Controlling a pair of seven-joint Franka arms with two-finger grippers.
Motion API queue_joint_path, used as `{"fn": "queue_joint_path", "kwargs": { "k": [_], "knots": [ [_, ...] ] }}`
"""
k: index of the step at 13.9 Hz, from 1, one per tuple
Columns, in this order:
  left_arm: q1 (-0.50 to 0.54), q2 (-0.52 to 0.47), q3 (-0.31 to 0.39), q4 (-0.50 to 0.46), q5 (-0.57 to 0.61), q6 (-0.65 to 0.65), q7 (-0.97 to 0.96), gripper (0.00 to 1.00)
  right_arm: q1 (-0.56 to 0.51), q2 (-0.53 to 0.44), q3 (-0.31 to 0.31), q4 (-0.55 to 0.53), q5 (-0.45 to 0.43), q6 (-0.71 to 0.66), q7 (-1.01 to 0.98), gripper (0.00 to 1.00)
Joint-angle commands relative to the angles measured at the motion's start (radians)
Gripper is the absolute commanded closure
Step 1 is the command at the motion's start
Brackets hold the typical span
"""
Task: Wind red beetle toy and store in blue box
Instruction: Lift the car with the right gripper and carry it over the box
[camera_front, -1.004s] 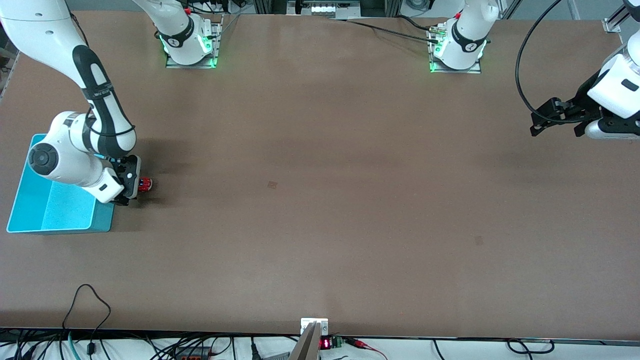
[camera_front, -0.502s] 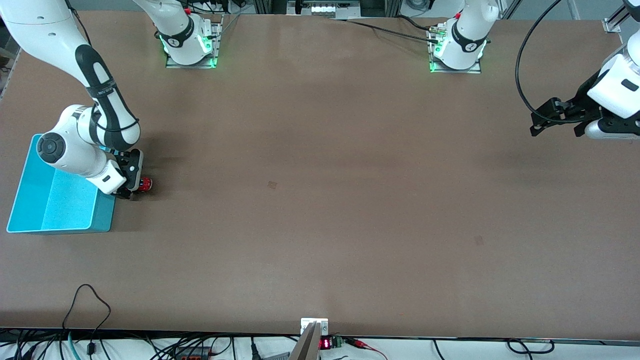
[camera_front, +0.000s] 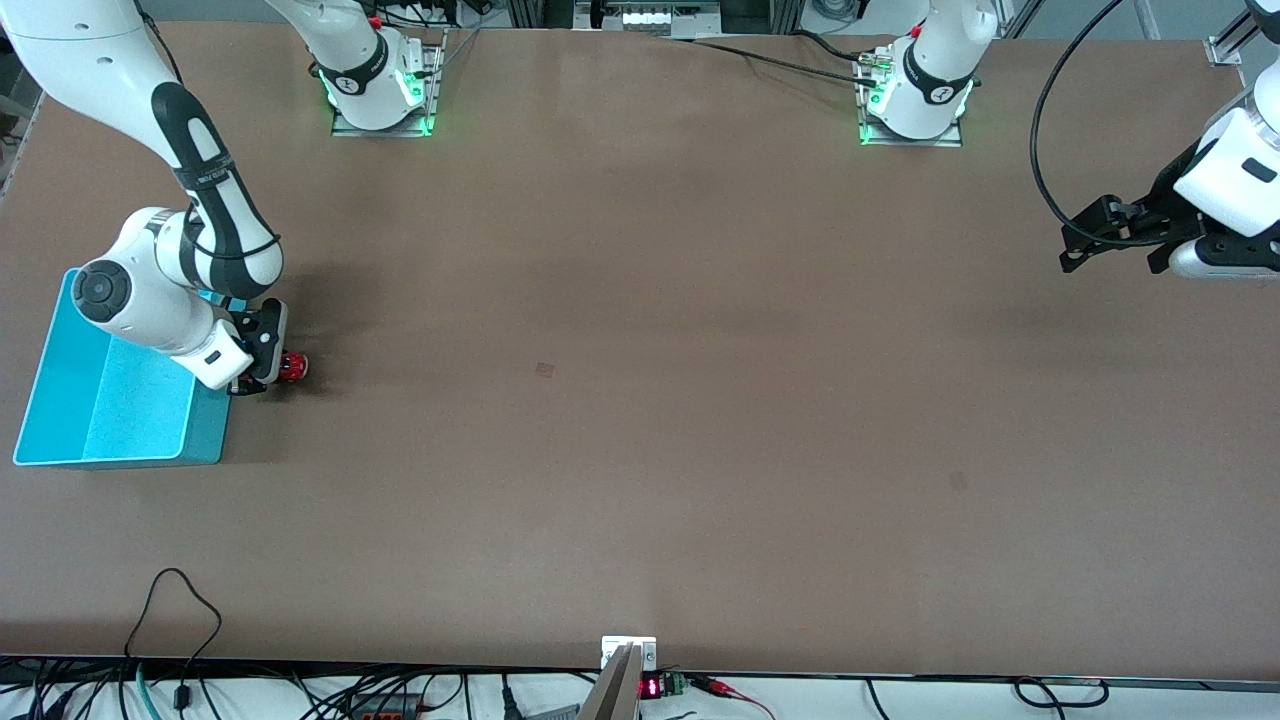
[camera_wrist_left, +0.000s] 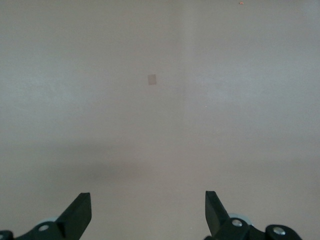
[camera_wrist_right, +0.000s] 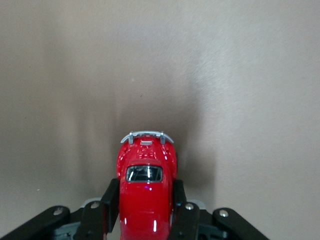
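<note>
The brown worktop (camera_front: 640, 400) fills the front view, its surface plain apart from a small darker square mark (camera_front: 544, 370) near the middle and a fainter one (camera_front: 958, 481) toward the left arm's end, between three and four o'clock from the first. No brand or lettering can be read on anything; a small device with red lit digits (camera_front: 651, 687) sits at the six o'clock edge, but the digits are too small to make out. Loose black cables (camera_front: 170, 610) trail over that same edge.

The blue box (camera_front: 60, 440) stands at the right arm's end of the worktop, at roughly nine o'clock in the front view, open side up, its pale textured floor showing. The right arm's wrist hangs over the box's corner and hides part of its rim.

The two arm bases (camera_front: 380, 90) glow green along the twelve o'clock edge.

The left tool (camera_front: 1110, 245) waits in the air over the worktop at about three o'clock, its fingers (camera_wrist_left: 80, 212) spread wide with only bare worktop between them.

The right tool (camera_front: 262, 372) is down at the worktop just beside the box. Its fingers (camera_wrist_right: 111, 200) are pressed against both flanks of the red beetle toy (camera_wrist_right: 145, 190), pinching it. The toy (camera_front: 292, 368) rests on the worktop, just beside the box toward the middle of the worktop, its silver bumper (camera_wrist_right: 146, 136) pointing away from the tool.
</note>
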Motion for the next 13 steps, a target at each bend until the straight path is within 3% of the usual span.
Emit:
{"fn": "queue_joint_path", "kwargs": {
  "k": [1, 4, 7, 10, 13],
  "knots": [
    [-0.006, 0.016, 0.003, 0.035, -0.011, -0.023, 0.006, 0.00, 0.069, -0.052, -0.001, 0.027, 0.071, -0.007, 0.011, 0.71],
    [-0.006, 0.016, 0.003, 0.035, -0.011, -0.023, 0.006, 0.00, 0.107, -0.101, -0.004, 0.076, 0.216, -0.017, 0.146, 0.71],
    [-0.006, 0.016, 0.003, 0.035, -0.011, -0.023, 0.006, 0.00, 0.108, -0.104, -0.007, 0.142, 0.311, -0.017, 0.458, 0.71],
    [-0.006, 0.016, 0.003, 0.035, -0.011, -0.023, 0.006, 0.00, 0.108, -0.104, -0.048, 0.166, 0.319, -0.039, 0.825, 0.71],
    [-0.005, 0.016, 0.003, 0.035, -0.011, -0.023, 0.006, 0.00, 0.108, -0.101, -0.116, 0.194, 0.307, -0.144, 1.060, 0.71]
  ]
}}
